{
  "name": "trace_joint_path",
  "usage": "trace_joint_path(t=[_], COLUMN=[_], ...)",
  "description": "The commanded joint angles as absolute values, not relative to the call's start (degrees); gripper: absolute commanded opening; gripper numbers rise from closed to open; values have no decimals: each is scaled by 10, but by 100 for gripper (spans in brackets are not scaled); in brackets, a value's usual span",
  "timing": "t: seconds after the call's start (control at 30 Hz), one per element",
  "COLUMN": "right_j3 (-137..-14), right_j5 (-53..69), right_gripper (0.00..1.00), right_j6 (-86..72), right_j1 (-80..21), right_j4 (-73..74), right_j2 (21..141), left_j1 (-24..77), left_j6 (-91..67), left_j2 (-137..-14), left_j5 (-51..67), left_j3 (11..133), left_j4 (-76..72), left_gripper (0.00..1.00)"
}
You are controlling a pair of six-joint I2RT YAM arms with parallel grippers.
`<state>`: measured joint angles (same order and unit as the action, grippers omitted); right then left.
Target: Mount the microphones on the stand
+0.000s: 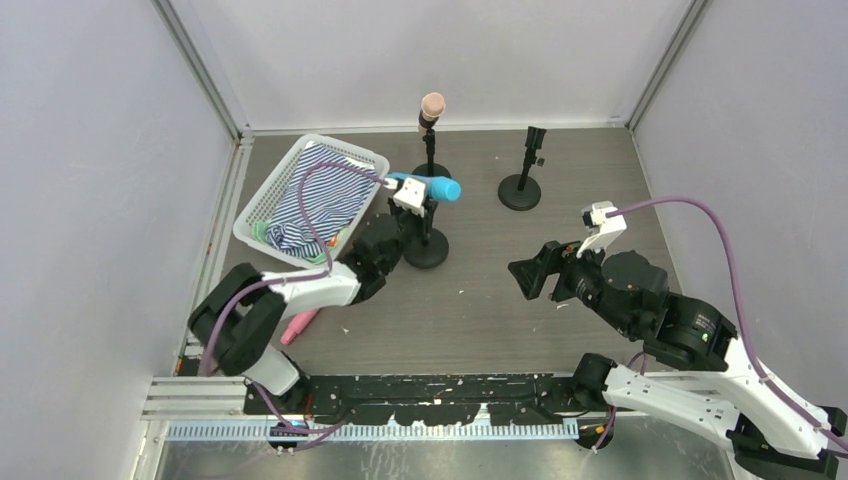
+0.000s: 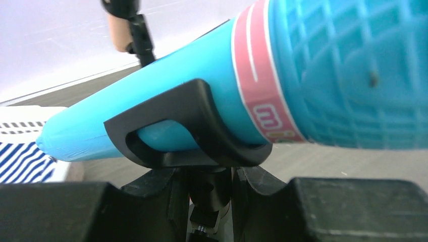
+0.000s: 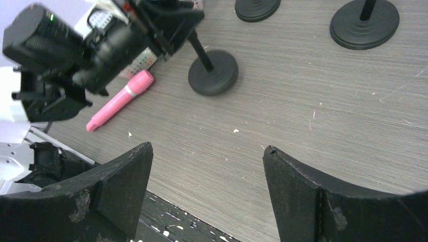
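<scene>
The blue microphone sits in the clip of the front stand. My left gripper has its jaws flanking that stand's stem; I cannot tell whether they clench it. Right of the stand my right gripper hangs released, and the pink microphone lies left of it.

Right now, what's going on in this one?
The left gripper is at the middle stand, its fingers flanking it under the clip that holds the blue microphone. The peach microphone already sits on the back stand. The pink microphone lies on the table, and the right stand is empty. The right gripper hovers open, holding nothing.
</scene>
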<state>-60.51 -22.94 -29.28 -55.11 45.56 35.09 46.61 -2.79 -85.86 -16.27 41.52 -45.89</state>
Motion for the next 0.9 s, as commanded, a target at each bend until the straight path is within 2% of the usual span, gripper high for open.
trace_joint_path(t=[0.0, 0.3, 0.5, 0.53, 0.63, 0.67, 0.73, 0.87], right_j3=[-589, -574, -562, -561, -560, -561, -563, -569], right_j5=[-251, -259, -254, -254, -249, -248, -247, -257], right_gripper=[85, 85, 86, 86, 86, 86, 86, 86], right_j6=[-294, -288, -287, -287, -286, -285, -287, -297], right_j1=[-551, -551, -551, -551, -551, -551, -551, -551], right_j4=[438, 450, 443, 441, 436, 434, 432, 438], right_j2=[346, 355, 354, 354, 357, 359, 364, 373], left_j1=[418, 337, 307, 304, 298, 298, 298, 298], left_j6=[-14, -27, -22, -23, -31, -33, -41, -64], left_j2=[-917, -1045, -1068, -1067, -1063, -1060, -1052, -1021], left_j5=[-113, -70, -60, -58, -45, -41, -32, -22], left_j3=[488, 587, 613, 609, 593, 588, 576, 542], left_j4=[-579, -604, -586, -584, -582, -581, -572, -562], left_gripper=[0, 0, 0, 3, 23, 35, 50, 76])
